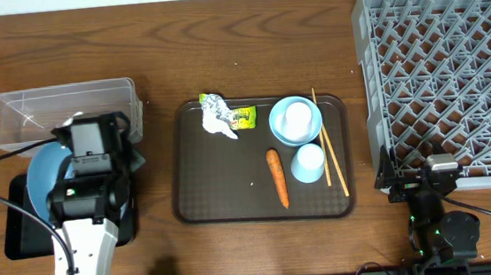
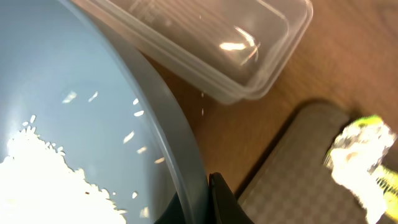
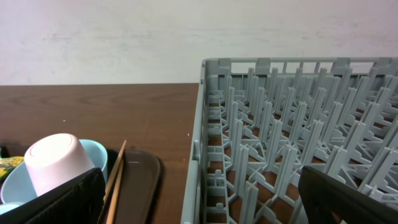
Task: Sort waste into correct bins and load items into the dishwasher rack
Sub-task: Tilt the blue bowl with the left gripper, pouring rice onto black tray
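– Rice heap (image 2: 37, 180): location and carrier?
– Inside large light-blue bowl (image 1: 46, 177), close to left edge of counter. Bowl rim pinched by left gripper (image 2: 208, 202): closed tight on rim, one dark finger visible against outer wall.

– Reason for that hold?
– Judged: held over black tray (image 1: 18, 242) at near-left corner, just short of clear tub (image 1: 21, 117) toward far-left corner, ready for tipping out food waste. Gripped at rim, leaving bowl mouth free for pouring. Destination bin not confirmable from these views.

– Remaining waste?
– On brown serving tray (image 1: 188, 191) at counter centre: crumpled wrapper (image 1: 217, 116) touching yellow-green packet (image 1: 242, 116) on far side, carrot (image 1: 277, 177) on near side. Not yet sorted.

– Items for loading?
– Same tray, right half: small light-blue bowl (image 1: 276, 124) with upturned cup (image 1: 297, 117) inside, second cup (image 1: 308, 162) just beside, chopsticks (image 1: 331, 152) along right rim. Destination: dishwasher rack (image 1: 452, 48) at far-right corner, no items seen in visible part.

– Right gripper (image 1: 418, 176): state?
– Positioned by near edge, just beside rack's near wall. Fingers spread apart, holding nothing. Judged: on standby for loading.

– Labels, writing?
– Print present on packet only; too small and blurred to read. No other writing found.
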Controlling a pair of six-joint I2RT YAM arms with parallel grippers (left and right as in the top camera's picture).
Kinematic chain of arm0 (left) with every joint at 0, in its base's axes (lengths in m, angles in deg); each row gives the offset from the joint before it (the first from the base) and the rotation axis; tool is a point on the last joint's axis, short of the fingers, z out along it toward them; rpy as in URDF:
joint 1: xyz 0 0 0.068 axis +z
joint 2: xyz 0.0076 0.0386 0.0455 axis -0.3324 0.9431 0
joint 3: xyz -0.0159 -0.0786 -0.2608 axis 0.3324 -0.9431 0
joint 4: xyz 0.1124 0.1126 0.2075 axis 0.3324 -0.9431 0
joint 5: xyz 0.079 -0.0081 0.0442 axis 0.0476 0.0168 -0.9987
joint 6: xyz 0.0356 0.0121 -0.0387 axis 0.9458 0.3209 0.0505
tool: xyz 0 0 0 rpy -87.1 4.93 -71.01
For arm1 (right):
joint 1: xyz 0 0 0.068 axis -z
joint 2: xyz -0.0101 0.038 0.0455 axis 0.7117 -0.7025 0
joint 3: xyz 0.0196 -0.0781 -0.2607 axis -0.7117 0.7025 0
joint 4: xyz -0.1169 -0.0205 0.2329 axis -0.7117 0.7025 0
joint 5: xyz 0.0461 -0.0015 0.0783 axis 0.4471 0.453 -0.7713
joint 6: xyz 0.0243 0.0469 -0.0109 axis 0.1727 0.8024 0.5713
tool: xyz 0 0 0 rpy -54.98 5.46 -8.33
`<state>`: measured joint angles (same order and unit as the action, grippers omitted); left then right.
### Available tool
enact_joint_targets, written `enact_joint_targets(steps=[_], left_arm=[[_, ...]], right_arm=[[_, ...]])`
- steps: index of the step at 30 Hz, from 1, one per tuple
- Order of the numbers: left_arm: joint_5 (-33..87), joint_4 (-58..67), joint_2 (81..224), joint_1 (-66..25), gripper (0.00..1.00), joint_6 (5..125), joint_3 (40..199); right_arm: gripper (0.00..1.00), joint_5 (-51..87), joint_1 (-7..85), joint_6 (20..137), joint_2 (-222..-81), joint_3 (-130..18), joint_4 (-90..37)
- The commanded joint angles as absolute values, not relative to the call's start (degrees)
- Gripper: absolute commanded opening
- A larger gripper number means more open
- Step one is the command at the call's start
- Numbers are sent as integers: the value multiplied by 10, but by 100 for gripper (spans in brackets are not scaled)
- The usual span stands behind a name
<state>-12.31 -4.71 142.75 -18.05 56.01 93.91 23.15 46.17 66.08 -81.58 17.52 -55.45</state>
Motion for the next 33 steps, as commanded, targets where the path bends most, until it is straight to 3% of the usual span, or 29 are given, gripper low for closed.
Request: enact_joint_targets(steps=[1,24,33], left_arm=[[-93,-28,1425,-156,6,577,948],[93,69,1497,37,6,600,940],[239,70,1515,122,6,616,940]], right_arm=[[99,233,465,654,-813,176,-552],[99,233,465,654,-813,176,-552],[99,233,465,654,-813,176,-552]])
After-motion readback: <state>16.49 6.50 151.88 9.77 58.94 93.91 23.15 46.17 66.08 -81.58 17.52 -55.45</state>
